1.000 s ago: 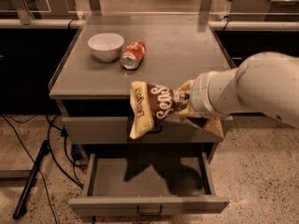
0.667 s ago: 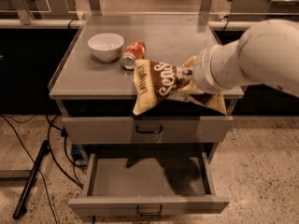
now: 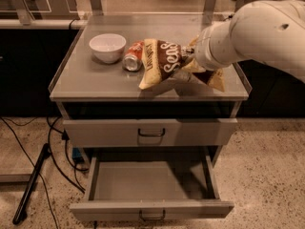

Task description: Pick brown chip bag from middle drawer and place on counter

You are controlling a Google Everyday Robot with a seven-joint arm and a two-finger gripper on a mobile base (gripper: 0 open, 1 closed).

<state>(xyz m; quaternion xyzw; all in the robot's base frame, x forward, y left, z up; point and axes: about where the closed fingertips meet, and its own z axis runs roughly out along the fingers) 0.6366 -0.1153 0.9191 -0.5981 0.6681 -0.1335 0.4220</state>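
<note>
The brown chip bag [image 3: 159,63] has been carried up and back from in front of the cabinet, where it hung before the closed upper drawer front [image 3: 190,131] a second ago. It is now seen over the worktop [image 3: 86,80]. Its cream lower corner appears to touch, or nearly touch, the grey surface, while its right end hangs down beyond the gripper [image 3: 189,73]. The gripper is placed over the right half of the worktop and is judged to be clenched on the bag's middle, since that part is held up and gathered there. The bag is set just beside the orange-red soda can [image 3: 132,60], with the white bowl [image 3: 107,46] further left. The middle drawer [image 3: 147,180] is left pulled out and nothing is seen in it. The lift out of the drawer can therefore be counted as done. Only the lowering and release on the worktop remain, and care is needed so that the can is not knocked.
</note>
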